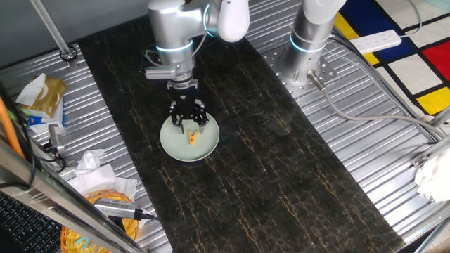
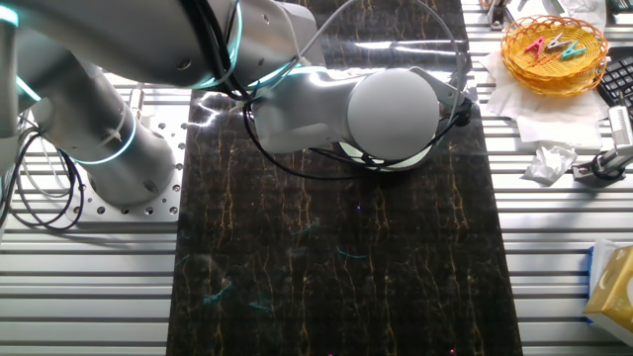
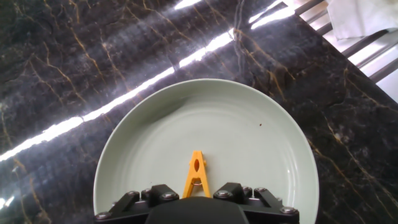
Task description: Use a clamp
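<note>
Clamp [image 3: 196,174] on plate [image 3: 249,130], no legible writing; end effector [image 1: 188,121] spread open above.

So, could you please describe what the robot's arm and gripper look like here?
The arm is made of smooth silver-grey cylinders with white rounded joint caps and thin glowing cyan rings at the joints. A grey block sits at the wrist. The gripper is small and black, with jointed metal links fastened by visible screws. Thin black cables loop loosely along the arm near the hand.
</note>
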